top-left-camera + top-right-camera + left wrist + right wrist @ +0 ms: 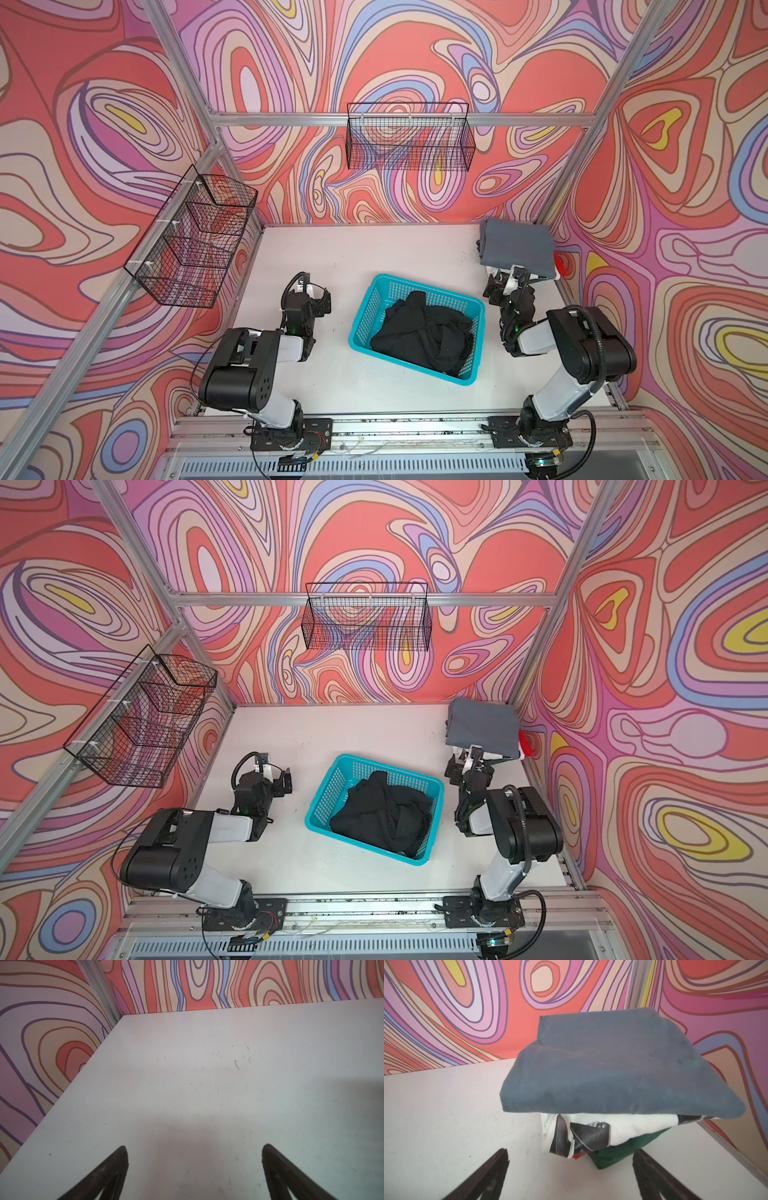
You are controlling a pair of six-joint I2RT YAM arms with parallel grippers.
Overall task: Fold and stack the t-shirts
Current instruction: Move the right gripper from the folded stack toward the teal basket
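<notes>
Both grippers gape empty, the left gripper over bare table and the right gripper facing the grey-topped stack in the far right corner — so next likely comes lifting the crumpled black t-shirt from the basket.

Aluminium frame, printed walls: a robot lab.

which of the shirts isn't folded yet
The black t-shirt, lying crumpled in the turquoise basket. The slate-grey shirt, white shirt, dark green shirt and red shirt sit stacked flat in the far corner.
</notes>
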